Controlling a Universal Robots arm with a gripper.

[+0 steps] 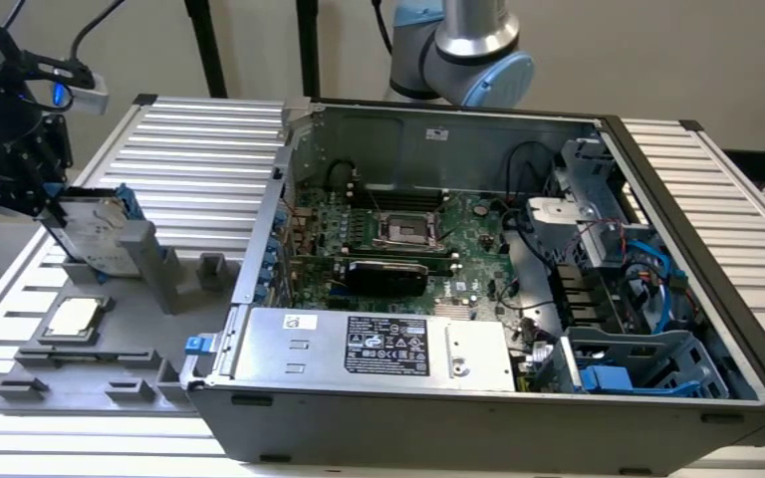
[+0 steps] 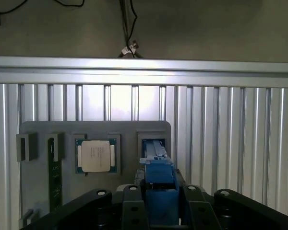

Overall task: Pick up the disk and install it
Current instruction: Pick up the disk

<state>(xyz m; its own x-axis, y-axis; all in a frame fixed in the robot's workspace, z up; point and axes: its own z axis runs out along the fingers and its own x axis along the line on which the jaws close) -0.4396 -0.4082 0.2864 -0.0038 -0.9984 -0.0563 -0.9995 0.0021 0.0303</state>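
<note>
Jaws pinching the disk (image 1: 91, 231), a flat silver-grey metal drive with a white label in a bright blue plastic carrier. Grip is on the blue end; in the wrist view the carrier sits tight between the black fingers (image 2: 132, 206).

Disk stands on edge, slightly tilted, over the flat grey fixture plate (image 1: 91, 373) at the ribbed aluminium bench's (image 1: 196, 129) edge on the exterior view's left. Can't tell whether its lower edge is clear of the plate's slot.

Small square silver chip (image 1: 71, 319) lies in its pocket on the same plate, beside the disk's slot.

Open grey computer case (image 1: 489, 423) takes the bench's middle, apart from the disk. Green motherboard (image 1: 396, 224) is exposed. Silver box with black-and-white label (image 1: 376, 344) sits at the case's near wall. Blue plastic bay (image 1: 636, 368) sits in the case's near corner on the exterior view's right.
</note>
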